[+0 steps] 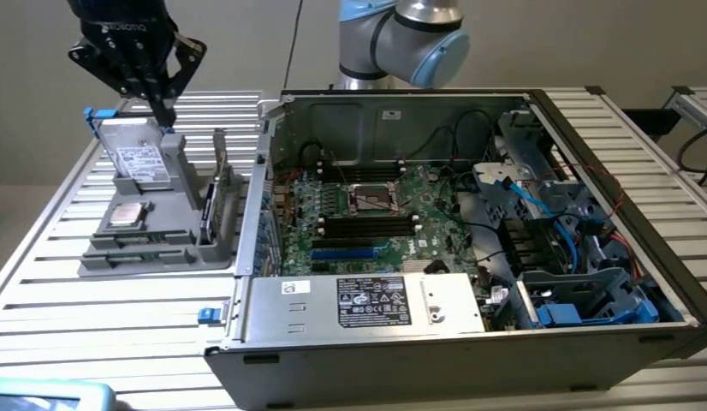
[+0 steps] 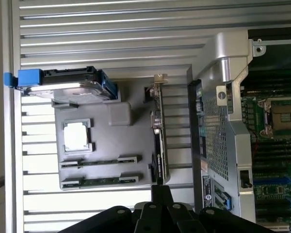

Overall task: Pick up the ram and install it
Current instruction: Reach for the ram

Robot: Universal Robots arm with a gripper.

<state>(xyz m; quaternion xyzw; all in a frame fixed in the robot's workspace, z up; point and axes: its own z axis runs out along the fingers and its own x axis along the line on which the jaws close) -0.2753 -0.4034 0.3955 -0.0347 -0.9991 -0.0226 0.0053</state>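
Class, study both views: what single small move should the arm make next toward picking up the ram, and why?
Probably shift the gripper across the grey tray until it is above a ram stick. Its fingers are shut and empty, above the tray's hard drive end, while both ram sticks lie at its other end, past the processor chip.

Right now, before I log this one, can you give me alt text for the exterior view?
The robot's shut hand hangs above a grey parts tray at the exterior view's left, where two ram sticks stand on edge at its near end. Beside it an open computer case shows its green motherboard.
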